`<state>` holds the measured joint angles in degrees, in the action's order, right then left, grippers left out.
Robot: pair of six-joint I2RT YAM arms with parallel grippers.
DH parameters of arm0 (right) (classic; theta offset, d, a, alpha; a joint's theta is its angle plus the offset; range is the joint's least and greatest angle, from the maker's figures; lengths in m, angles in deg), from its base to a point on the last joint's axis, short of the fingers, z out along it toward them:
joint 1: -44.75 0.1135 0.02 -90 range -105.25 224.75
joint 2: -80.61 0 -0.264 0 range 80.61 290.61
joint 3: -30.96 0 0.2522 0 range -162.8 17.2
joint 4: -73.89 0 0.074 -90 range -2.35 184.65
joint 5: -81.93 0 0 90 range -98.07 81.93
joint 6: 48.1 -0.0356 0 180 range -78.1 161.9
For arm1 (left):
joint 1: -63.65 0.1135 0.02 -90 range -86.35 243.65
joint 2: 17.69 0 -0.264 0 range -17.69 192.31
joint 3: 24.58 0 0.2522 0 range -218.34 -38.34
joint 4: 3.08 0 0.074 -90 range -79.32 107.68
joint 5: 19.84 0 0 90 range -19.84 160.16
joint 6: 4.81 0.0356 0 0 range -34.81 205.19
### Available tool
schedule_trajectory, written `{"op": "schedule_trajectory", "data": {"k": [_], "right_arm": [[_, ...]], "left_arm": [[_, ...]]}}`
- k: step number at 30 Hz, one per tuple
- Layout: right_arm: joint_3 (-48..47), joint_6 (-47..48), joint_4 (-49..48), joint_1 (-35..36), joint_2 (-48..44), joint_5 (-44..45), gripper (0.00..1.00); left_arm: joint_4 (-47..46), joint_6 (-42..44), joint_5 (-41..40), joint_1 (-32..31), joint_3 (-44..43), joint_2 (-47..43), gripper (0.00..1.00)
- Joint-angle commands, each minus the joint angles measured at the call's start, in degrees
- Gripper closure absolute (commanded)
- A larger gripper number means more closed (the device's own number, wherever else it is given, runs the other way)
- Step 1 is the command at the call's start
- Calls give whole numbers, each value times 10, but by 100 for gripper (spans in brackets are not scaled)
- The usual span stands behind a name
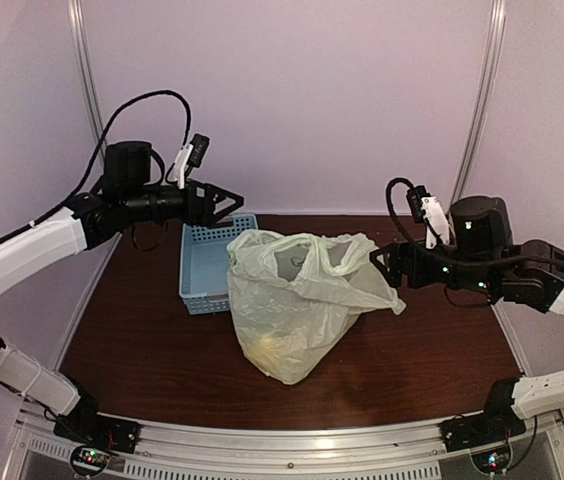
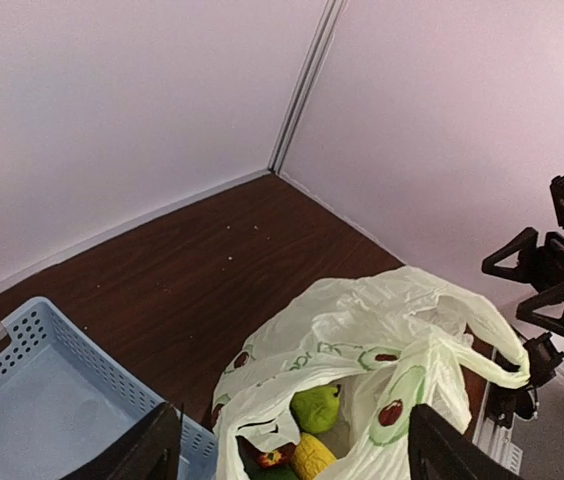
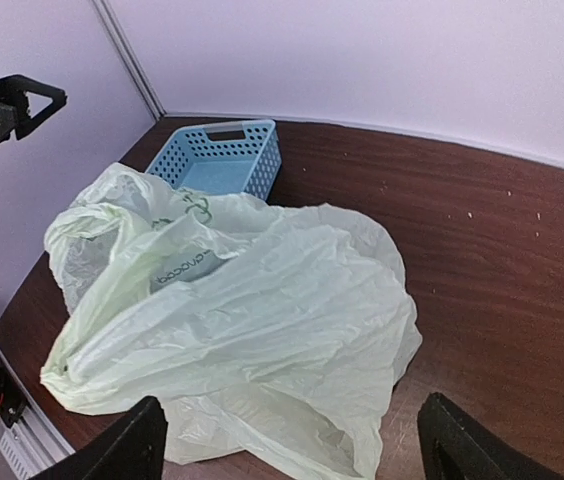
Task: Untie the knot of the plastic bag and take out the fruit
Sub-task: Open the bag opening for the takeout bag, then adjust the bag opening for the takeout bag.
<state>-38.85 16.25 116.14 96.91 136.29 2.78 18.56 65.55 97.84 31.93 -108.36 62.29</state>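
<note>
Two arms in frame. Top view: left gripper [image 1: 236,206] hangs above the far right corner of the light blue basket [image 1: 202,266], jaws spread, nothing btwn them. The plastic bag [image 1: 292,300] sits slumped on the brown table [image 1: 132,350], pressed against the basket's right side and partly overlapping its right rim. Right gripper [image 1: 382,268] is on the side of the bag away from the basket, level w/ the bag's top edge, jaws apart. Contact w/ the plastic can't be told from here. Left wrist view: own fingers [image 2: 147,452] are set wide at the bottom edge, empty. The basket is at lower left and the bag just right of it, mouth gaping and loop handles lying loose. Fruit [image 2: 316,407] shows inside the mouth, one green piece w/ a yellow one below it. More colour lies beside them, too small to identify. Dark red round marks show on the plastic. Right gripper is seen beyond the bag, spread. Right wrist view: own fingers [image 3: 137,445] are wide apart at the bottom corners, gripping nothing. The bag is heaped mid-frame, contents hidden by folds. The basket is behind the bag, touching it.
</note>
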Motion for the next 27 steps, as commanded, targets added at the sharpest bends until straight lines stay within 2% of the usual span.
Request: {"op": "schedule_trajectory", "data": {"k": [1, 6, 12, 18, 27], "right_arm": [[-43, 111, 0, 3, 0, -61, 9], [-87, 188, 8, 16, 27, -130, 5], [-145, 248, 31, 54, 79, -132, 5], [-196, 316, 83, 89, 126, -73, 5], [-219, 355, 131, 116, 170, 6, 6]], "left_arm": [[20, 33, 11, -28, -32, -24, 19], [50, 40, 9, -77, -74, -3, 16], [55, 30, 8, -108, -100, 43, 16], [54, 26, 8, -127, -112, 84, 16], [55, 38, 21, -132, -135, 110, 18]]}}
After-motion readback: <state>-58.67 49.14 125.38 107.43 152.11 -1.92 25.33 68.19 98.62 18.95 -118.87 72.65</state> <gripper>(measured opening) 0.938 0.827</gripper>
